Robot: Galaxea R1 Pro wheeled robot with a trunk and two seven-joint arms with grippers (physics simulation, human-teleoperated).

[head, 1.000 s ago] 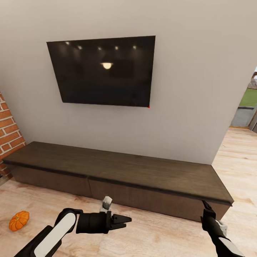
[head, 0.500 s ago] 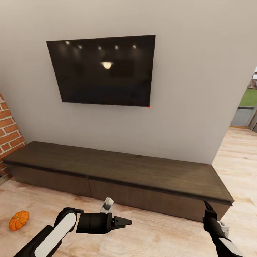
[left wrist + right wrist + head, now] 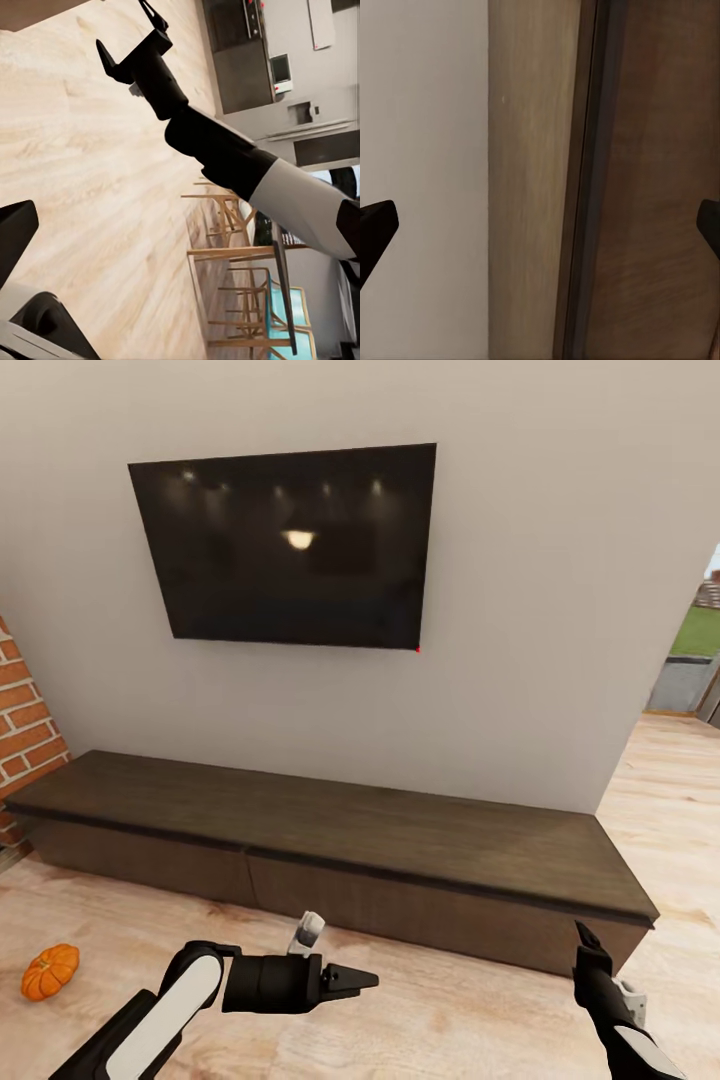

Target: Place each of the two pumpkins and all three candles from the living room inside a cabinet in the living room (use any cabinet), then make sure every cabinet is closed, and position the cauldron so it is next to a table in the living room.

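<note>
The long low dark brown cabinet runs along the wall with its front panels closed. One orange pumpkin lies on the wooden floor to the left, in front of the cabinet's left end. My left gripper hovers low over the floor before the cabinet's middle, pointing right; it holds nothing, and its fingers stand one above the other. My right gripper points at the cabinet's right end, open and empty, as the left wrist view also shows. The right wrist view looks close at the cabinet's wood. The candles and cauldron are out of view.
A black TV hangs on the grey wall above the cabinet. A brick wall stands at the left, and a doorway opens at the right. Wooden chairs and kitchen units stand off to my right in the left wrist view.
The whole view has shifted slightly, so the camera moved. My left gripper has crept a little to the right and rolled, so its two fingers now overlap. The right arm has hardly moved.
</note>
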